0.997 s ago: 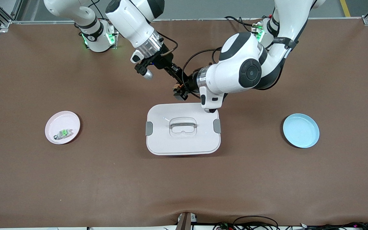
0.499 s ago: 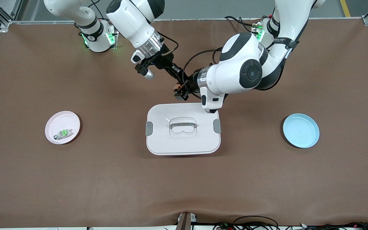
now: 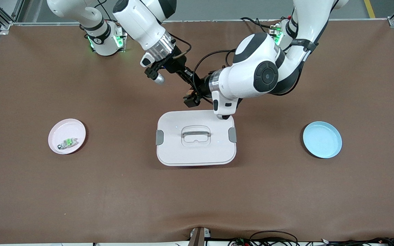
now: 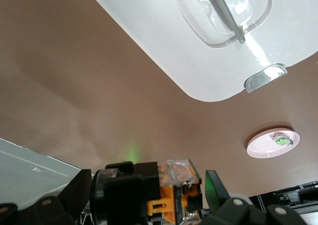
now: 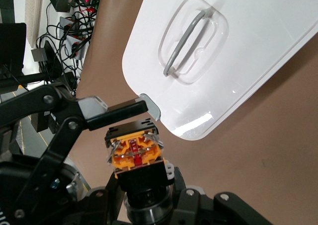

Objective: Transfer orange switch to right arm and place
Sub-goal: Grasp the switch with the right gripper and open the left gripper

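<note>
- Left gripper (image 3: 197, 93), mid-frame above the white lid (image 3: 196, 157), has just spread its fingers (image 4: 214, 186); I read the handover as done.
- Right gripper (image 3: 191, 91) now pinches the orange switch (image 5: 135, 150), which sits between the left's parted fingers.
- Placing remains.

We see two glossy white jointed robot arms, the right arm (image 3: 142, 24) and the left arm (image 3: 299, 34), each with dark grey round joint caps and a ribbed silver wrist ring. Black cables loop at twelve o'clock of the left arm's wrist. Green lights glow on both bases. Our black two-finger grippers, the right gripper (image 5: 144, 183) and left gripper (image 4: 149, 197), show silver screw heads.
</note>
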Robot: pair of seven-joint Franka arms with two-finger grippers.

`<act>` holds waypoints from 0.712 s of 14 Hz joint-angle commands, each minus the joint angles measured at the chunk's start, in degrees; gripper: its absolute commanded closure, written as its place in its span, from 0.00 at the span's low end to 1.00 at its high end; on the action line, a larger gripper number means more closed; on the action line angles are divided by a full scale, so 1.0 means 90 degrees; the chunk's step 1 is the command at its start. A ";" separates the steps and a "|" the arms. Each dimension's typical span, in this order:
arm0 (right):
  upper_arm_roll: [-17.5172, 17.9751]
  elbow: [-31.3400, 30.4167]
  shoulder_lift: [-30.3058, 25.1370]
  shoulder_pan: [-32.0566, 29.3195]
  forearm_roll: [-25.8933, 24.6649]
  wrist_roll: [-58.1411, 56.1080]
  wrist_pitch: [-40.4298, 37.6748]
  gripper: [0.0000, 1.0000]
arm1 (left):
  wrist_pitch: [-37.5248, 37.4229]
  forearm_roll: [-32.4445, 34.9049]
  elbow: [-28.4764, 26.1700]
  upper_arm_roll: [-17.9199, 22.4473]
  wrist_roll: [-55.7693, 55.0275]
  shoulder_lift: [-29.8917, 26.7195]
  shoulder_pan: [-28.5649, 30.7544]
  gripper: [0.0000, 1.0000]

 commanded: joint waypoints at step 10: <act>-0.0088 0.0130 -0.0472 -0.0521 0.0051 -0.2153 -0.2236 1.00 | -0.0075 0.0215 0.0080 0.0115 -0.0041 -0.0554 0.0919 0.00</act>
